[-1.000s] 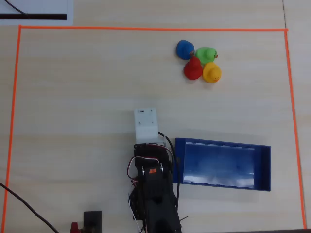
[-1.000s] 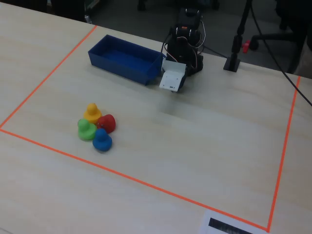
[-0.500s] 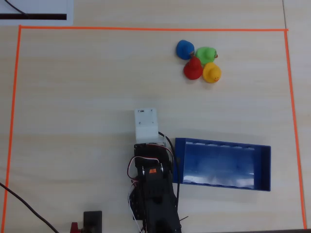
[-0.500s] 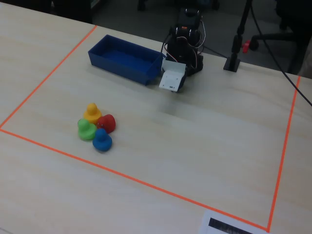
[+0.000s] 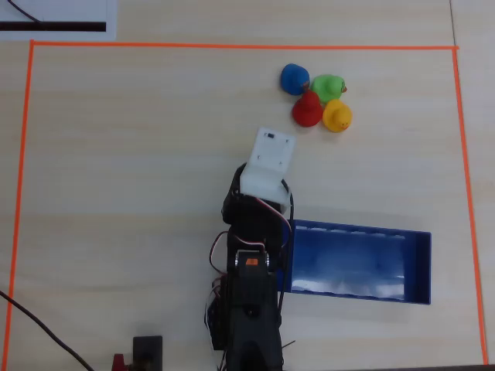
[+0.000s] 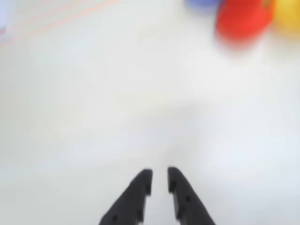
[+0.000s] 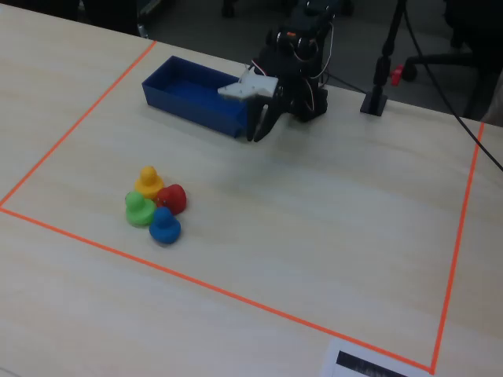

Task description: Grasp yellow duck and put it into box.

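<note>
The yellow duck (image 5: 337,116) stands on the table at the right end of a tight cluster of toy ducks, touching the red one; the fixed view (image 7: 148,182) shows it too, and it is a blur at the wrist view's top right corner (image 6: 288,14). The box (image 5: 418,267) is a long blue tray to the right of the arm, empty; it also shows in the fixed view (image 7: 181,98). My gripper (image 6: 160,174) is empty, its jaws a narrow gap apart, over bare table well short of the ducks. In the fixed view it (image 7: 262,132) points down beside the box's end.
A red duck (image 5: 307,110), a green duck (image 5: 328,86) and a blue duck (image 5: 295,79) crowd the yellow one. Orange tape (image 5: 232,45) frames the work area. A white wrist mount (image 5: 268,162) hides the jaws from above. A black stand (image 7: 375,100) is behind the arm.
</note>
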